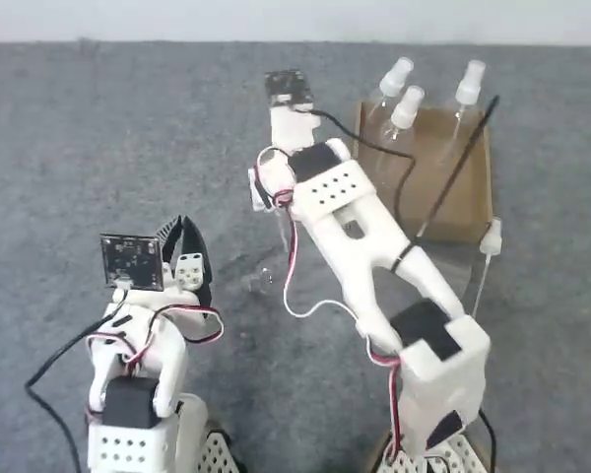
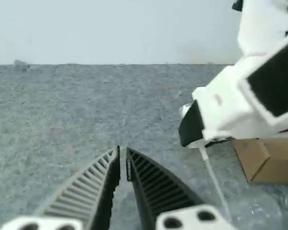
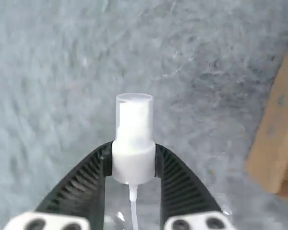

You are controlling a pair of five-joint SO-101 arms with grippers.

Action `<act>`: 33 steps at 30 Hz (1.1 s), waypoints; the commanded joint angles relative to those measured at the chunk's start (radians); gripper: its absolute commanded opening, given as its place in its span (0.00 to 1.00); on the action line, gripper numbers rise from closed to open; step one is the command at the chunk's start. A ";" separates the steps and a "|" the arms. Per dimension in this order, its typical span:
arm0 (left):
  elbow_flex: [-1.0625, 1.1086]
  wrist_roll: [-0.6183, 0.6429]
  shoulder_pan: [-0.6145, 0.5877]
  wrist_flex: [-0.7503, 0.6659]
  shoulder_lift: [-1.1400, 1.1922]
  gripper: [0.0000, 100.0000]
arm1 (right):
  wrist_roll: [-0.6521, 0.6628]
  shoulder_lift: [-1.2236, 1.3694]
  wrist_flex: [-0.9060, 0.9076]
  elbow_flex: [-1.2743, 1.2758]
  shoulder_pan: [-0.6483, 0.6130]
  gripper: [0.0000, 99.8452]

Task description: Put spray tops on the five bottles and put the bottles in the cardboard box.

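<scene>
Quick status: right claw (image 3: 133,154) is clamped on the spray top (image 3: 133,120), pinching it right at the collar w/ the dip tube (image 3: 132,206) hanging down btw the fingers. That's roughly mid-counter, nearer the far edge, just beside the cardboard box (image 1: 435,148), which sits twd the far right corner. Glints of clear plastic under the collar look like the fifth bottle (image 3: 119,216), but can't tell if the top is seated or just over the neck. Left claw (image 2: 123,157) is nearly closed, only a sliver of gap, holding nothing, near the front left of the counter (image 1: 98,138).

Three capped bottles (image 1: 410,106) stand in the box, and a fourth bottle (image 1: 490,244) w/ top stands just outside the box's near right corner.

Handling, imo: it all looks like light, empty thin plastic, so it'll prob tip or skate w/ any sideways push. The top should be stiff at the collar, so that's the spot to grab. The clear overcap looks smooth and might pop off, and the tube is bendy. Bottle wall is prob slick and squashy, so take it at the neck/collar w/ a gentle squeeze.
</scene>
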 commanded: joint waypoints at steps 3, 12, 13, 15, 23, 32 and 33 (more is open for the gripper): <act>-0.053 -0.002 0.008 0.003 -0.011 0.01 | -0.095 0.067 -0.101 -0.074 0.035 0.01; -0.053 -0.003 0.008 0.003 -0.011 0.01 | 0.055 0.153 -0.104 -0.074 0.045 0.07; -0.053 -0.003 0.008 0.003 -0.011 0.01 | 0.058 0.154 -0.097 -0.074 0.044 0.10; -0.051 -0.003 0.008 0.003 -0.011 0.01 | 0.057 0.151 -0.065 -0.075 0.044 0.18; -0.042 -0.005 0.025 -0.002 -0.011 0.01 | 0.066 0.143 0.096 -0.126 0.045 0.28; -0.042 -0.006 0.038 0.002 -0.011 0.01 | 0.376 0.142 0.621 -0.529 0.010 0.24; -0.042 -0.006 0.038 0.002 -0.011 0.01 | 0.420 0.142 0.664 -0.571 0.001 0.23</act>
